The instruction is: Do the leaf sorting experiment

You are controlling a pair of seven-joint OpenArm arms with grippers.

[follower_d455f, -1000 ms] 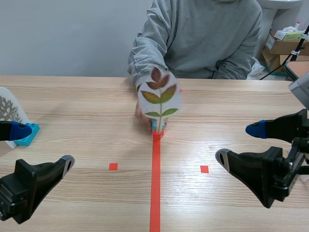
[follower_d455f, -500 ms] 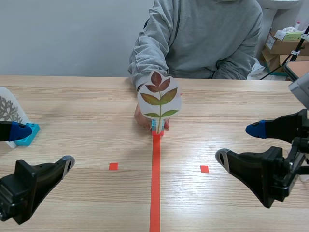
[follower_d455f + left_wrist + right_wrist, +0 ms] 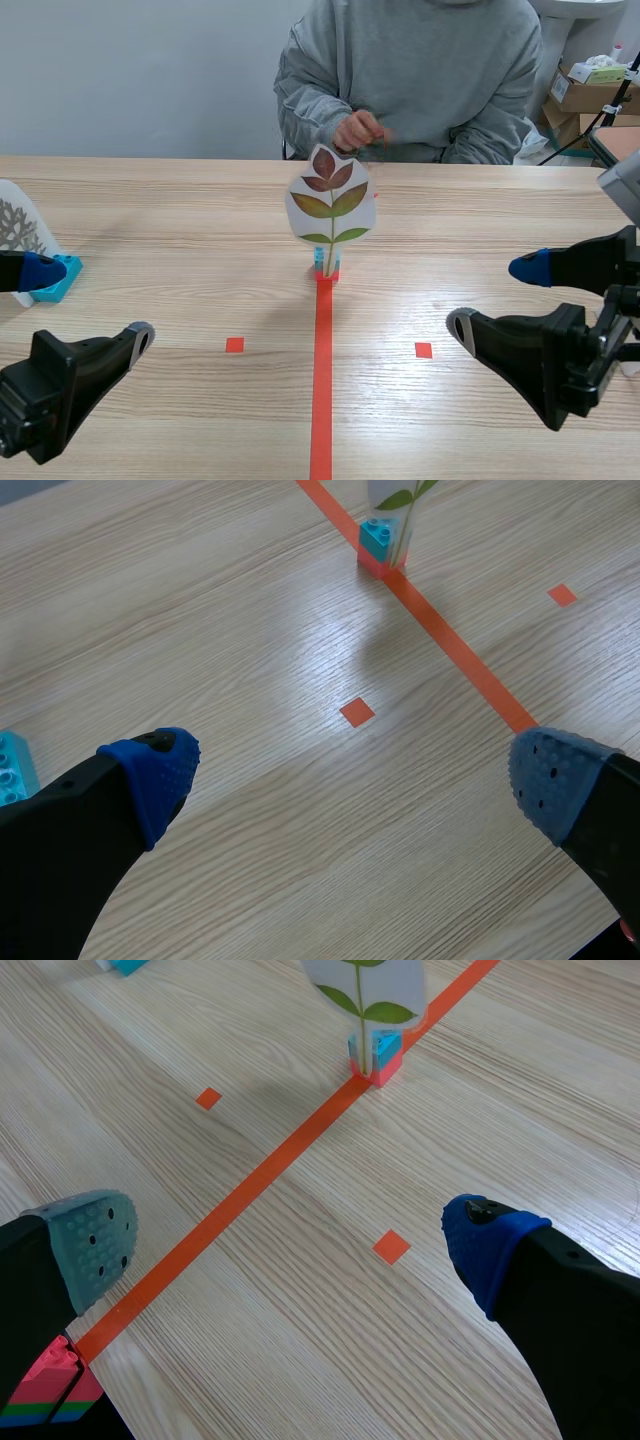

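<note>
Leaf card (image 3: 331, 207) whole in scene view; wrist views catch lower part.

Two cards, two grippers, one person

One leaf card (image 3: 331, 205) stands at the far end of the single tape line (image 3: 322, 380), in one stand (image 3: 326, 265) of two blocks, blue on red. A second card (image 3: 18, 225), white-patterned, stands at the left edge on one cyan block (image 3: 58, 280). There are two tape squares (image 3: 234, 344), one left of the line and one right. Two grippers sit near, the left gripper (image 3: 92, 302) and the right gripper (image 3: 492, 296), each with two fingers spread apart. One small stack of coloured blocks (image 3: 45, 1390) shows under the right gripper. One person (image 3: 420, 70) sits at the far side, with one hand (image 3: 358, 130) plainly seen. At least two cardboard boxes (image 3: 590, 95) stand far right.
</note>
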